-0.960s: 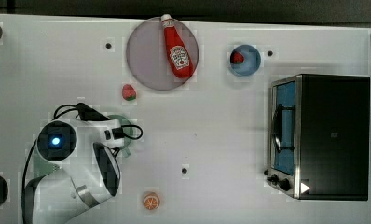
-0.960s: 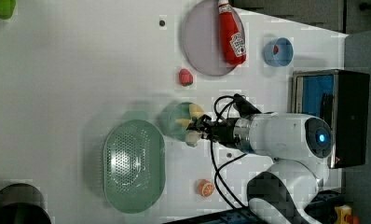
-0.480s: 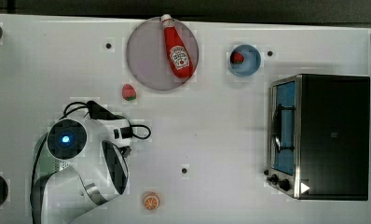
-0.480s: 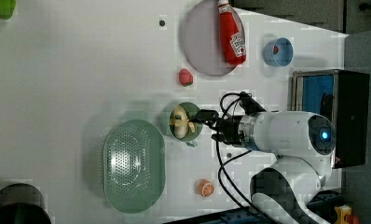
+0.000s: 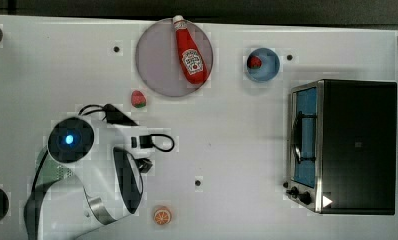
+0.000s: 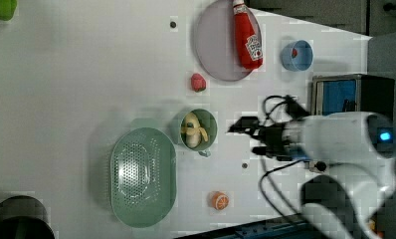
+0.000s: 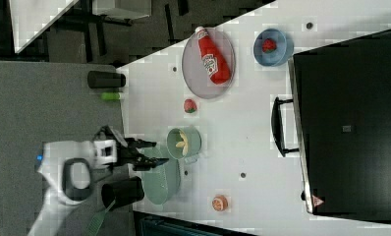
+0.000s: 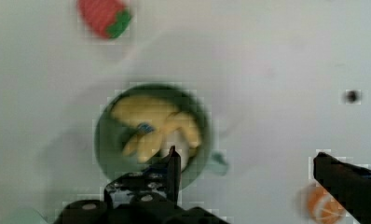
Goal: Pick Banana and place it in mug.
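The pale-yellow banana lies inside the teal-green mug, which stands upright beside the colander. In the right view the banana shows within the mug's rim. My gripper is open and holds nothing; it hangs raised, off to the left view's right of the mug. In the wrist view the banana and mug sit below the gripper, near one black finger. In the top view the white arm covers the mug.
A grey plate carries a ketchup bottle. A blue bowl, a toy strawberry, an orange slice, the green colander and a toaster oven stand around.
The gripper opened and let the banana drop into the mug. It then lifted away from the mug, towards the left view's right.
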You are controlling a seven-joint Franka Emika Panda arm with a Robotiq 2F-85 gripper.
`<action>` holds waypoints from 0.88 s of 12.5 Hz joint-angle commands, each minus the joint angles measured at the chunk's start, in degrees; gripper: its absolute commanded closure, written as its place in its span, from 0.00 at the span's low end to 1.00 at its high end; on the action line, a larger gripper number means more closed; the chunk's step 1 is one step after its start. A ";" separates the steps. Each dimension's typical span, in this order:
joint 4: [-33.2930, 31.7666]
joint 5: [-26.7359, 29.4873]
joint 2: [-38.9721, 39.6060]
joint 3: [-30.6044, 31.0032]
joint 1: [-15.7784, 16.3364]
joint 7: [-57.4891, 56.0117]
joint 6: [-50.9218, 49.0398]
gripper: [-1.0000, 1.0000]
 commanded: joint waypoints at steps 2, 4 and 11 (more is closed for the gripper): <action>10.99 0.60 -9.86 -11.45 -2.37 -1.27 -13.31 0.00; 13.79 0.19 -12.73 -16.40 -2.41 -4.13 -19.53 0.00; 18.51 0.05 -15.57 -22.48 -2.43 -6.40 -29.43 0.00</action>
